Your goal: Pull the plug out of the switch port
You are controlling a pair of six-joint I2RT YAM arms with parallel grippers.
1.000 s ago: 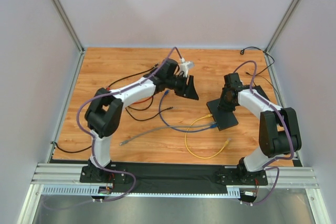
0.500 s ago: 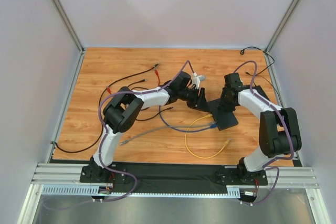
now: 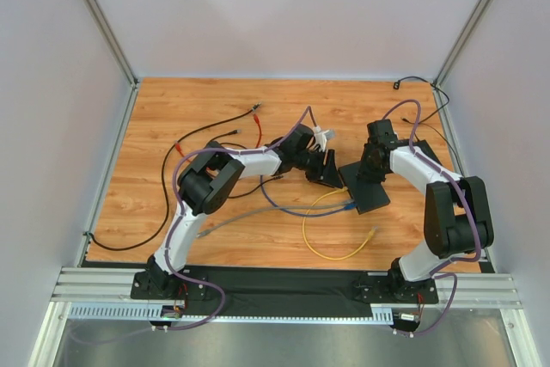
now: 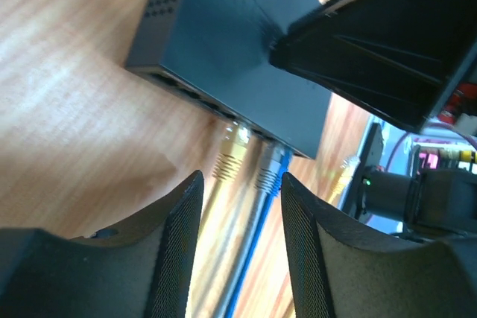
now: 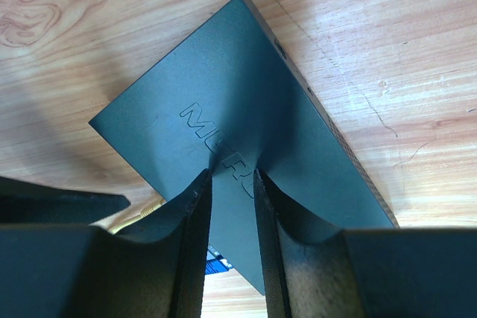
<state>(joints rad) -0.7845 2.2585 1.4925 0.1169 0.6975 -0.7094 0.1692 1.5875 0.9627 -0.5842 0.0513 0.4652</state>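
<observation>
Over the last second the left arm swung in from the middle of the desk (image 3: 189,109) toward the network switch (image 3: 368,191), and its left fingers (image 4: 179,243) ended just short of the box's port edge. They stood apart, gripping nothing. In the left wrist view two plugs sat in neighbouring ports straight ahead of that gap: the yellow cable's plug (image 4: 231,150) and, beside it, the grey cable's plug (image 4: 272,170). Neither was touched yet. The right fingers (image 5: 195,214) had not moved. They were only narrowly apart, closed on nothing, with their tips pressed down on the switch's flat lid to pin it to the desk. The approach therefore looked nearly done and the pull not begun: both plugs were still seated. Which of the two the left fingers would take could not be told, since both lay in line with the opening.
</observation>
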